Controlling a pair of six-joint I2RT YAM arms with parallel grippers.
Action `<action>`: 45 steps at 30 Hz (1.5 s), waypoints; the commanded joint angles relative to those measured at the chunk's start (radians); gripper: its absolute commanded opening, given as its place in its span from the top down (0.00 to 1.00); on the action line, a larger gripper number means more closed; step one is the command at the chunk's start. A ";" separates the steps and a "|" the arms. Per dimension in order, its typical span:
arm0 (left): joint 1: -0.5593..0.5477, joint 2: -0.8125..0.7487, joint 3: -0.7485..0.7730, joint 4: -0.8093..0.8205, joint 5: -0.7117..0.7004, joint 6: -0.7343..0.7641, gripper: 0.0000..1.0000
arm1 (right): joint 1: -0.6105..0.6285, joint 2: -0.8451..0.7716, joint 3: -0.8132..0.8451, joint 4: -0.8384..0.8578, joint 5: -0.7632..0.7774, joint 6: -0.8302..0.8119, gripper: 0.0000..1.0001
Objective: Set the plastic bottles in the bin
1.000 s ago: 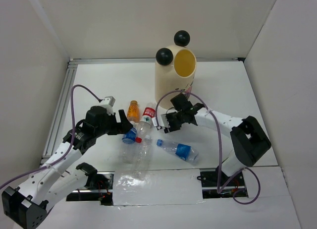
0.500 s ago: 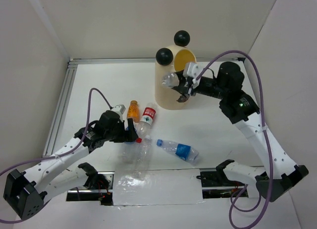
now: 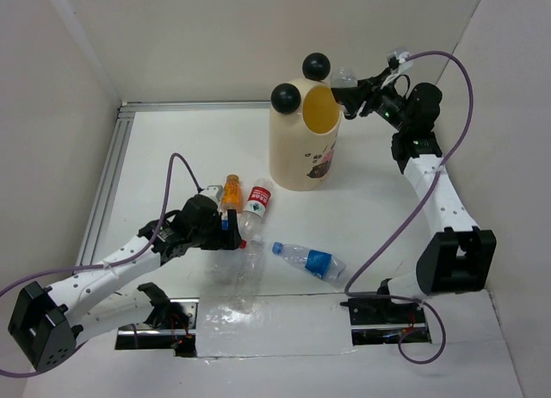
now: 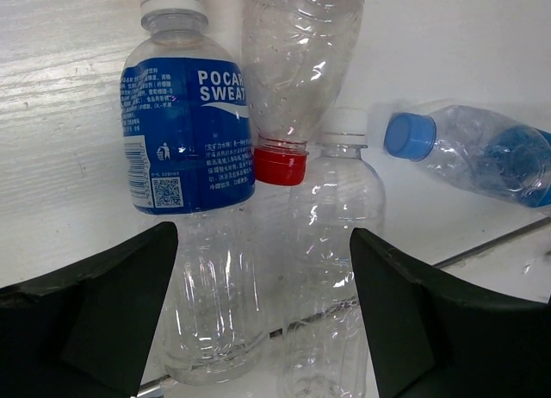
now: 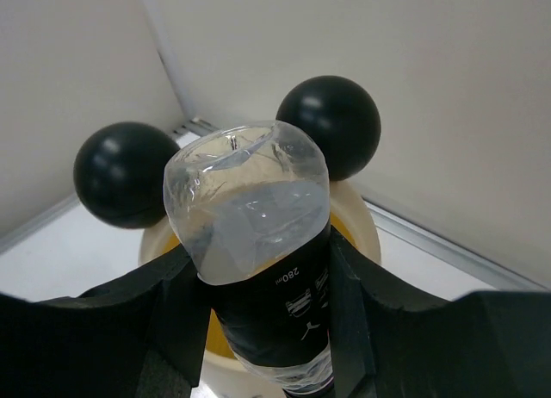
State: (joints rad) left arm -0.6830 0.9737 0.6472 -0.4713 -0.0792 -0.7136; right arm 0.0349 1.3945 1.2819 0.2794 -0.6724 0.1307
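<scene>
Gripping a black-labelled bottle round its middle, the right gripper is held near the mouth of the bin; the left gripper is spread open above the Pocari Sweat bottle, judged light and crushable.

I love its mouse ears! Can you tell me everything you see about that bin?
The bin is a tall cream cylinder, smooth like plastic, with two black ball ears on its rim, a yellow inside and a cartoon print low on its side. It stands upright, top open, on the white table near the back wall. Only the table is seen touching it; the right pincer holds a black-labelled bottle close to its rim.
</scene>
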 commanded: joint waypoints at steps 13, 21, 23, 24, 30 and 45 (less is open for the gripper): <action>-0.035 -0.018 0.020 -0.007 -0.056 -0.043 0.06 | 0.037 0.172 -0.038 0.490 -0.084 0.445 0.61; -0.044 0.002 0.052 -0.047 -0.077 -0.033 0.06 | 0.037 0.239 -0.105 0.648 -0.127 0.526 0.44; -0.044 0.011 0.063 -0.047 -0.088 -0.033 0.06 | 0.037 0.239 -0.127 0.659 -0.139 0.526 0.37; -0.044 0.011 0.063 -0.047 -0.088 -0.033 0.05 | 0.037 0.239 -0.127 0.659 -0.148 0.537 0.35; -0.053 0.036 0.063 -0.047 -0.122 -0.043 0.00 | 0.014 0.219 -0.107 0.600 -0.242 0.501 0.27; -0.081 0.312 0.190 -0.135 -0.295 -0.047 0.00 | -0.115 0.138 -0.023 0.271 -0.346 0.299 0.00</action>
State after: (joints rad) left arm -0.7586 1.2545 0.7853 -0.5686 -0.2939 -0.7387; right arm -0.0257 1.5993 1.2053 0.6147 -0.9764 0.4805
